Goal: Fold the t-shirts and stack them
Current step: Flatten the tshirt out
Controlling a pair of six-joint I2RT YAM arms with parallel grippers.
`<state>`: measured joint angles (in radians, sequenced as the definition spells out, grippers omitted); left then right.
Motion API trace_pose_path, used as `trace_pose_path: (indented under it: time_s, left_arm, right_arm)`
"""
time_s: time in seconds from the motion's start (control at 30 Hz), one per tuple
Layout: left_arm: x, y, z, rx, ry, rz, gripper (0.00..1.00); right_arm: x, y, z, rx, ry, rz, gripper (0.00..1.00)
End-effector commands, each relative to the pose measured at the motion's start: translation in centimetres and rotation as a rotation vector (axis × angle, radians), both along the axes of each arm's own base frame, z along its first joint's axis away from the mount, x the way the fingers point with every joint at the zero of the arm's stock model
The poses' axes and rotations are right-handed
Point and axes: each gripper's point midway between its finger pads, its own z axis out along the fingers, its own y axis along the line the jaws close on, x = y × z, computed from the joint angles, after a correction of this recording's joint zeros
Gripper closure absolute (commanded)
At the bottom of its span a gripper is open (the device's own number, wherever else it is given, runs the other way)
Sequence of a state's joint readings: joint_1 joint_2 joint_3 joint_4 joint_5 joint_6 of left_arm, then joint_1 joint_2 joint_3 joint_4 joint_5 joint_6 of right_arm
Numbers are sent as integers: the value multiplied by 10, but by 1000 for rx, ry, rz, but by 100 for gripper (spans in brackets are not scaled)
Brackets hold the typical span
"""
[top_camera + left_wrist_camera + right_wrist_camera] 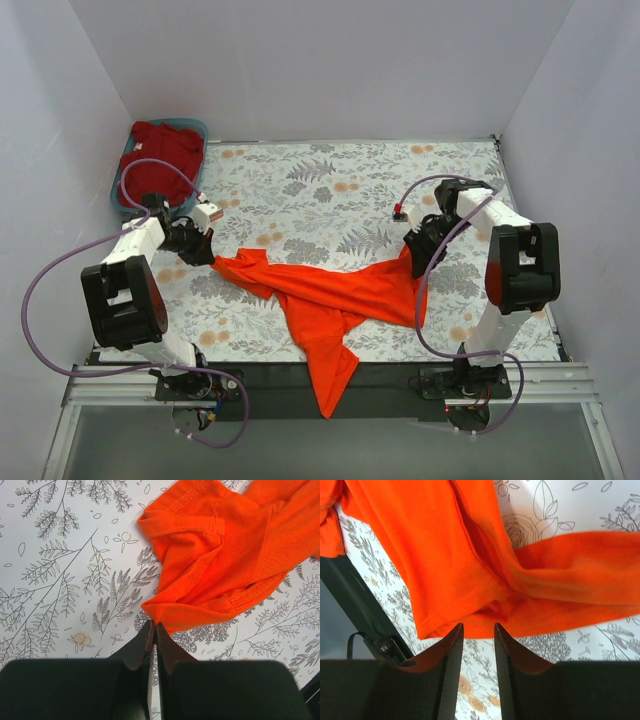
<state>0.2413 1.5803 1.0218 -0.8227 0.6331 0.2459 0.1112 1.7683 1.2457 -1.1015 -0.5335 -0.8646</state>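
The bright orange-red t-shirt (330,295) lies crumpled and stretched across the front of the table, with one end hanging over the front edge. My left gripper (205,250) is shut on its left corner, and the left wrist view shows the tips (152,626) pinching a fold of the cloth (225,555). My right gripper (415,262) is at the shirt's right end. In the right wrist view its jaws (478,626) stand open just short of the hem (420,555), holding nothing. The darker crimson t-shirt (160,155) lies bunched in the bin at the back left.
The blue plastic bin (203,130) stands at the back left corner. The table has a floral cover (330,180). White walls close the left, back and right sides. A black rail (260,385) runs along the front edge.
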Motion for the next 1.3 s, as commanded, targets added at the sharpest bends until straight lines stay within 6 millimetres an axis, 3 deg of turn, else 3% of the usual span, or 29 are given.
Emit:
trace_pose_path:
  time_s: [0.0, 0.13, 0.33, 0.63, 0.83, 1.0, 1.17, 1.27]
  left_arm:
    - [6, 2, 10, 5, -51, -5, 100]
    - [6, 2, 8, 2, -38, 3, 100]
    - [6, 1, 9, -5, -40, 5, 100]
    - [5, 0, 6, -13, -26, 9, 100]
    - [7, 1, 7, -12, -23, 11, 100]
    - [7, 1, 8, -12, -28, 10, 100]
    - [7, 1, 9, -6, -43, 12, 100]
    - [7, 2, 11, -4, -52, 18, 100]
  right_arm:
    - [10, 18, 6, 54, -7, -20, 61]
    - [17, 24, -2, 48, -16, -6, 52]
    - [14, 24, -15, 29, 13, 10, 50]
    - [24, 29, -19, 32, -25, 18, 44]
    - [15, 28, -34, 7, 16, 53, 45]
    - [5, 26, -37, -2, 26, 75, 49]
    - [2, 23, -24, -8, -6, 87, 59]
    - [0, 20, -18, -22, -19, 98, 76]
